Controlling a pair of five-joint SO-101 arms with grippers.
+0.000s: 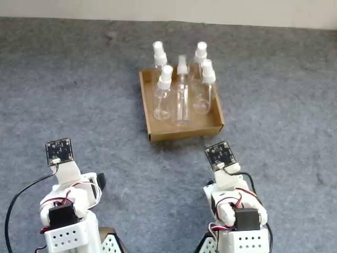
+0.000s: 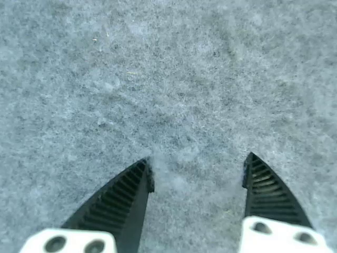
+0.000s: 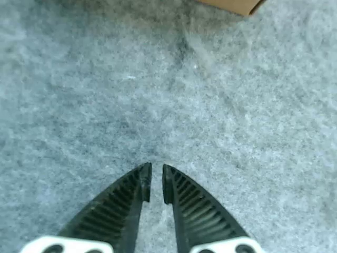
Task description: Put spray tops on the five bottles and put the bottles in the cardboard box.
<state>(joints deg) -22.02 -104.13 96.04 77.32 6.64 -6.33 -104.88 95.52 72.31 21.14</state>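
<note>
all five spray bottles [image 1: 181, 89] stand capped in the cardboard box [image 1: 181, 135], just ahead of your right hand [image 3: 156, 184], the nearer one, closed and empty; your left hand [image 2: 197, 174] is spread open over the desk [image 1: 79, 79].

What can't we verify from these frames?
- High view: whether the spray tops are screwed tight; too small to tell.
- High view: the lower bodies of the rear bottles, hidden behind the front bottles.
- Right wrist view: the box, cut off by the frame edge except one corner, so its contents are out of frame there.
</note>
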